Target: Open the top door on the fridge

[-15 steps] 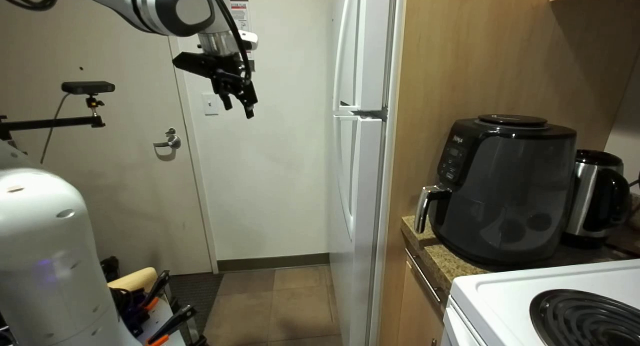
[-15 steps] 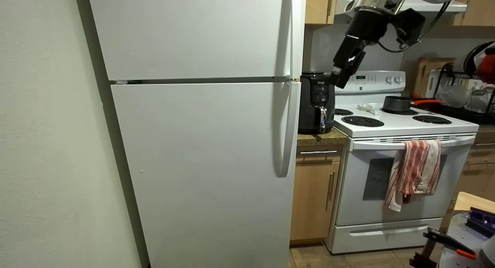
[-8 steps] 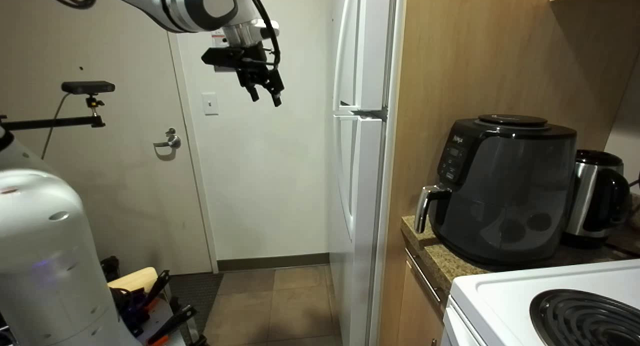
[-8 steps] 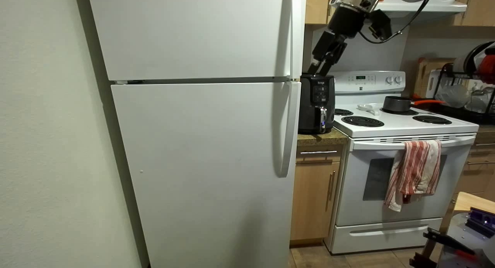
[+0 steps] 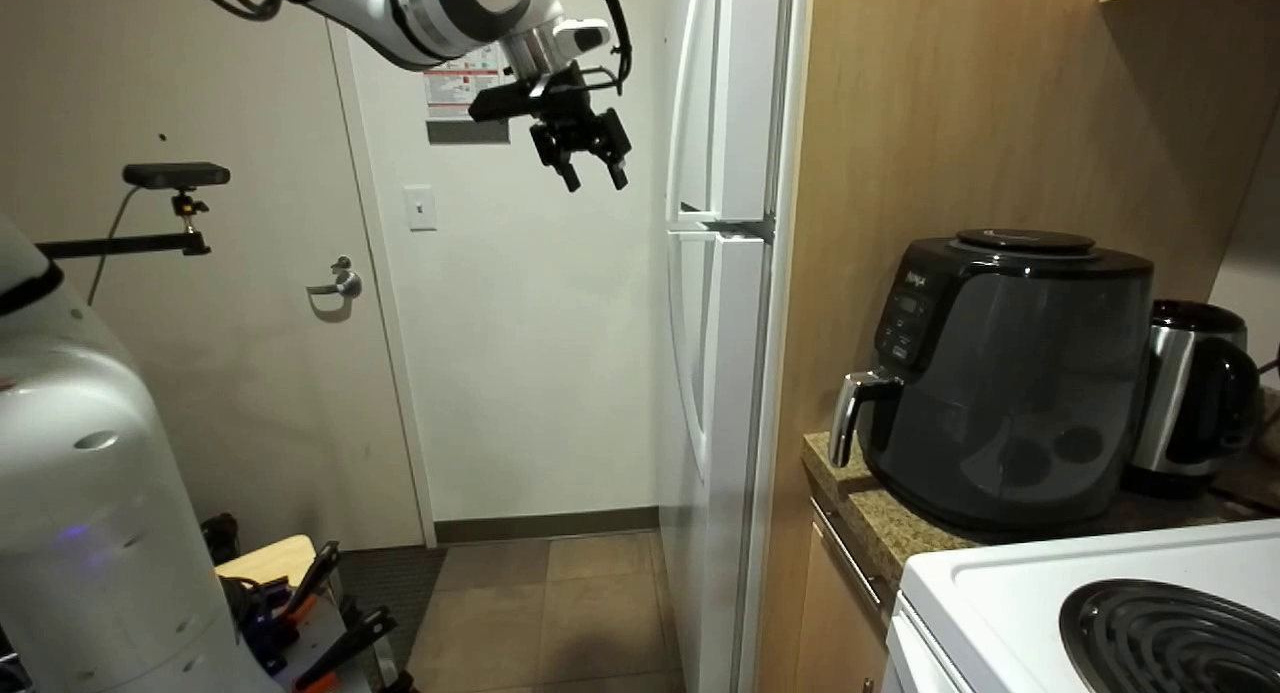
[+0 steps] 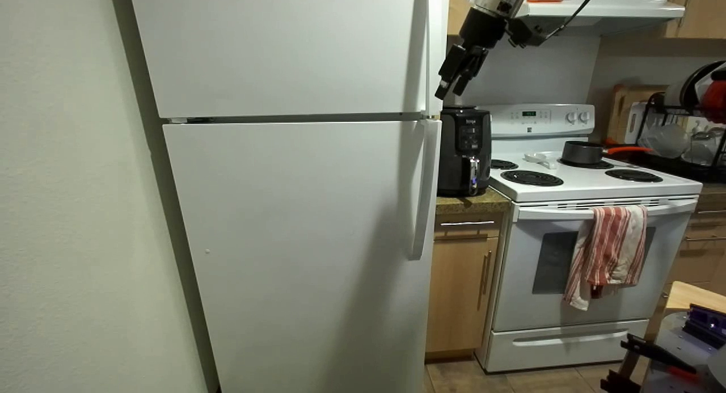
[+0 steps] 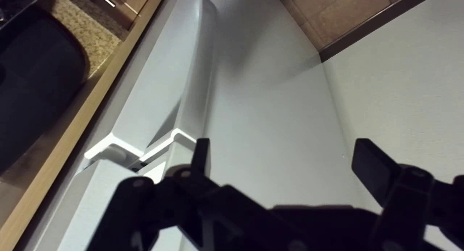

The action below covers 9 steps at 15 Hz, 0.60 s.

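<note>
- Closer I swing, my black two-fingered gripper (image 5: 596, 181) now nearer the tall, glossy white two-door fridge (image 5: 735, 373)!
- Jaws spread wide apart!
- Shut above the longer white lower door (image 6: 283, 234) sits the short, plain white top door (image 6: 283, 50).

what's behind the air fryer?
In an exterior view, a steel kettle shows past the edge of the air fryer, with a wood panel beyond. The air fryer appears to hide the kettle's adjoining edge and covers the counter directly behind, so anything there is hidden.
</note>
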Motion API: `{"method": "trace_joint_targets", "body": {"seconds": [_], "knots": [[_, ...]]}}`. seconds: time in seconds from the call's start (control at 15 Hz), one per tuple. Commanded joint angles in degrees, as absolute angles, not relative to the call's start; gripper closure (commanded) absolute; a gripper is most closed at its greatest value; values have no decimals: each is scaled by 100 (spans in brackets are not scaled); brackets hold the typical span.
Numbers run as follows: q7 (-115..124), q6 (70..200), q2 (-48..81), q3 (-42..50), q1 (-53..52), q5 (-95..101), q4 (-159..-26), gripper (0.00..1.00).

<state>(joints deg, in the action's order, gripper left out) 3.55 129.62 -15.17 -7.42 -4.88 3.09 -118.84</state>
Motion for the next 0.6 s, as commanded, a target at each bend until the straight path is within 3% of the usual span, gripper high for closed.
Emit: {"method": "trace_joint_targets", "body": {"seconds": [0.0,0.53], "knots": [[536,13046,-1327,-727,-304,778,-11583,0],[1123,13153,-1349,-793,-167,1604,-11561,0]]}}
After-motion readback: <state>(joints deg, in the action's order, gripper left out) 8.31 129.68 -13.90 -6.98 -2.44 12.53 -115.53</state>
